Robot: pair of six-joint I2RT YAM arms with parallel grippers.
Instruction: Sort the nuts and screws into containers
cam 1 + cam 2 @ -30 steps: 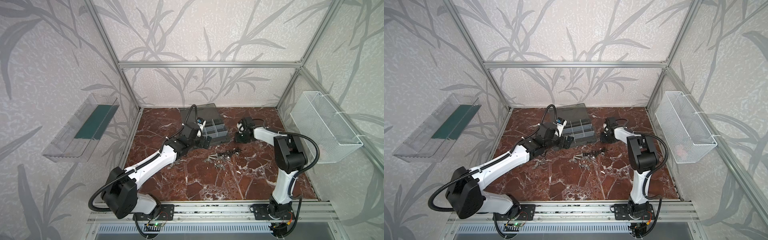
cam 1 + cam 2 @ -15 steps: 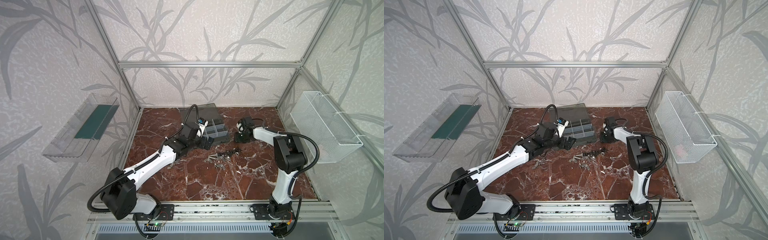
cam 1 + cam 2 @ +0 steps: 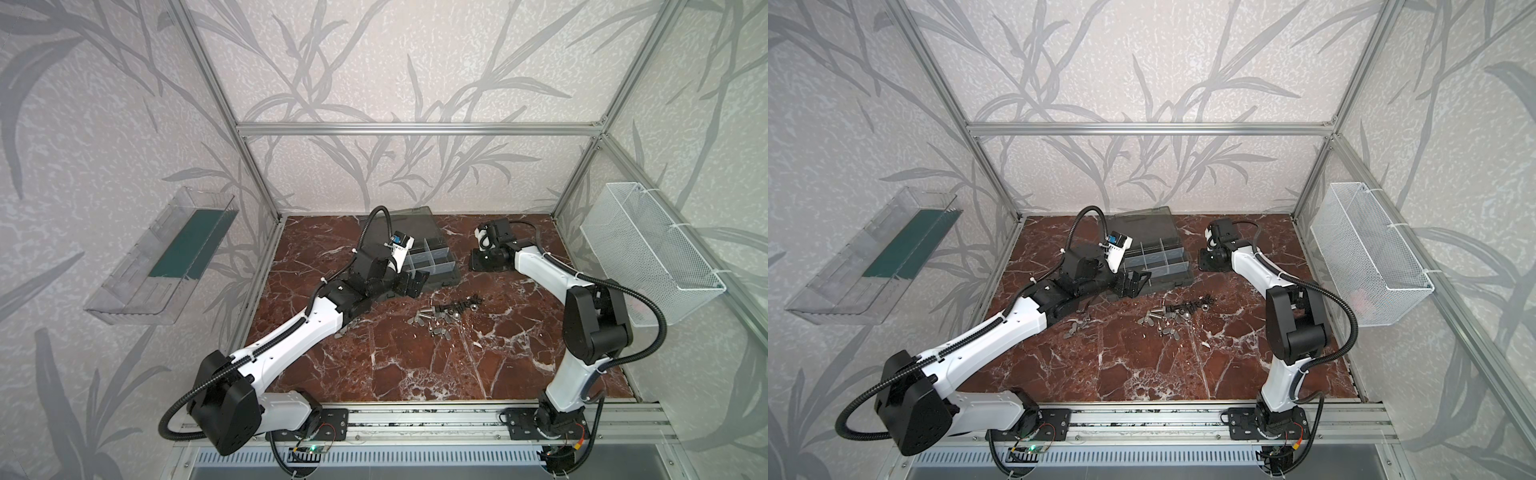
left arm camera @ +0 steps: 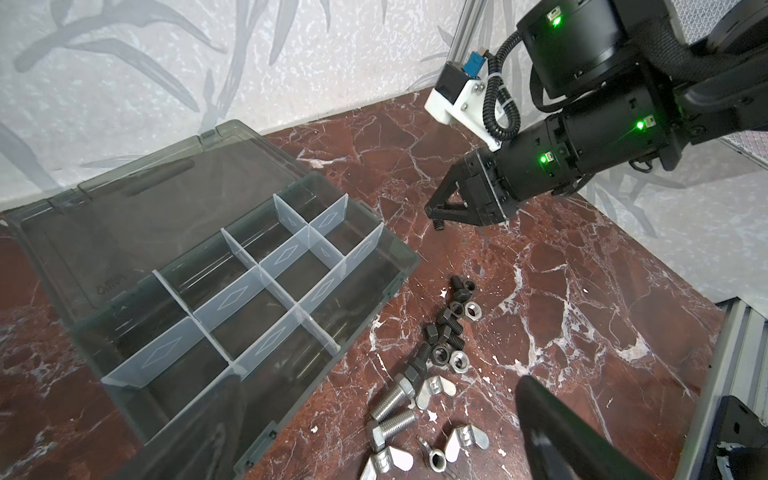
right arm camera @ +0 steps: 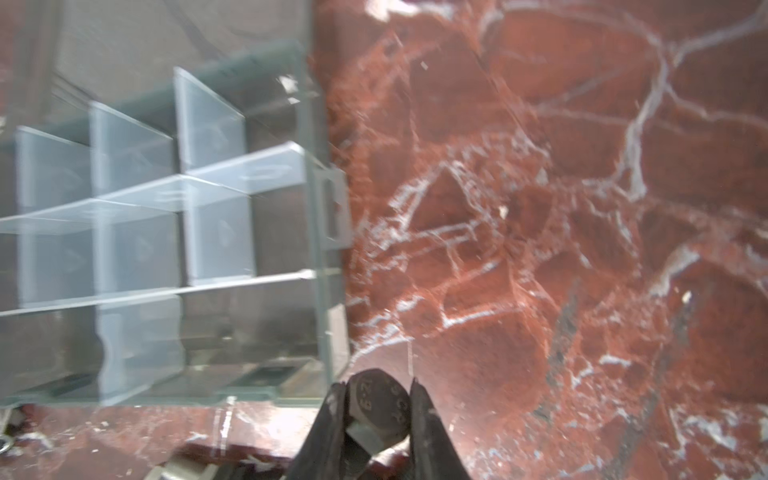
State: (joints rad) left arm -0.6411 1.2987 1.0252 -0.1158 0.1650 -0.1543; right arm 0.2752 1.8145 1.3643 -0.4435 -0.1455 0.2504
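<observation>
The dark grey organizer case (image 3: 446, 278) (image 3: 1177, 279) lies open at the back of the marble floor, its lid (image 4: 145, 208) flat behind it. Its compartments (image 4: 257, 307) between whitish dividers (image 5: 216, 124) look empty. In front of the case is a loose pile of screws and nuts (image 3: 446, 316) (image 3: 1173, 316): silver bolts (image 4: 392, 401), wing nuts (image 4: 467, 436), black nuts and bolts (image 4: 451, 328). My right gripper (image 3: 476, 262) (image 3: 1202, 262) (image 4: 436, 214) hovers right of the case, shut on a black bolt (image 5: 376, 399). My left gripper (image 3: 411, 282) (image 3: 1133, 283) stands open at the case's front left corner, holding nothing.
More wing nuts (image 3: 1077, 326) lie by the left forearm. A clear tray (image 3: 166, 257) hangs on the left wall and a white mesh basket (image 3: 648, 249) on the right wall. An aluminium rail (image 3: 415, 419) bounds the front.
The right jaws have tightened slightly on the bolt. Both arms have risen a little.
</observation>
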